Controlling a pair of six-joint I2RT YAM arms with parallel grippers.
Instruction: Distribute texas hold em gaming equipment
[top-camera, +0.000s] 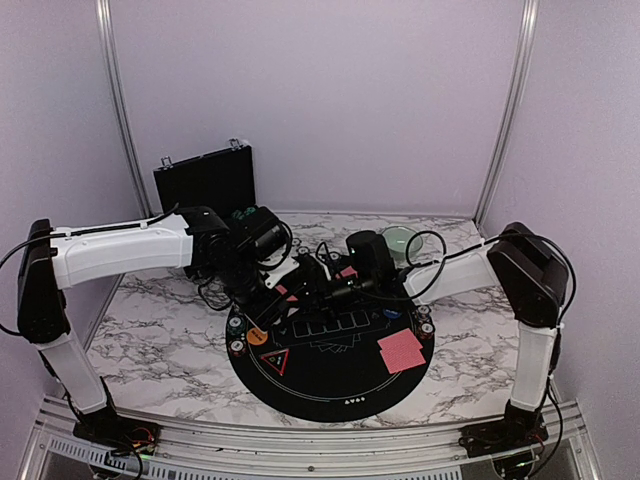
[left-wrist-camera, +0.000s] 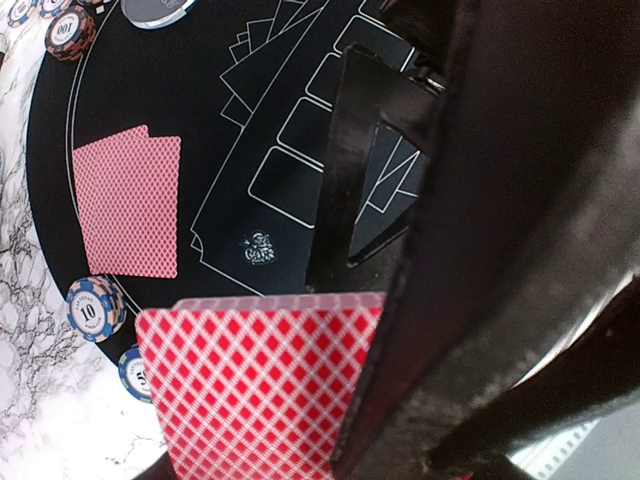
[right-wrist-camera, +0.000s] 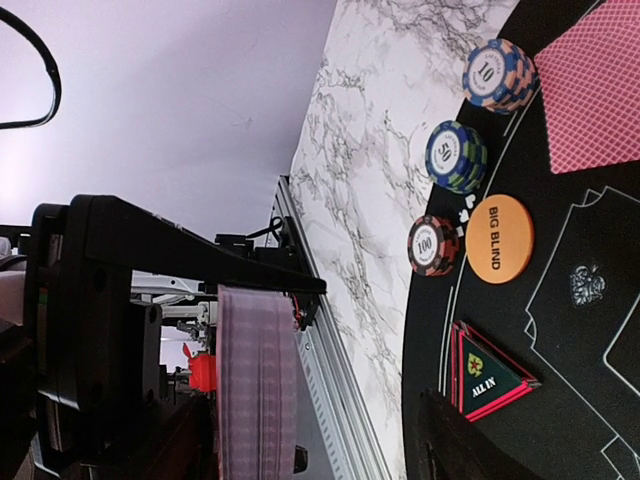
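Here, my left gripper (top-camera: 287, 284) pinches a deck of pinkish-red-backed playing cards (left-wrist-camera: 265, 390) above the round black printed mat (top-camera: 330, 375), left of centre. The patterned back faces up, and the long axis seemingly runs along my fingers, towards the right. Light, slick and bendy, the cards are best slid off singly by the free short edge. My right gripper (top-camera: 332, 292) hovers just beside, jaws spread, empty.

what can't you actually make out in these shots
Top view: left arm and right arm overlap above the mat, hiding what either holds.
Left wrist view: a blurred dark finger covers the mat's right half.
Right wrist view: the deck shows edge-on, card count too fine.
Top view: bowl contents too small.
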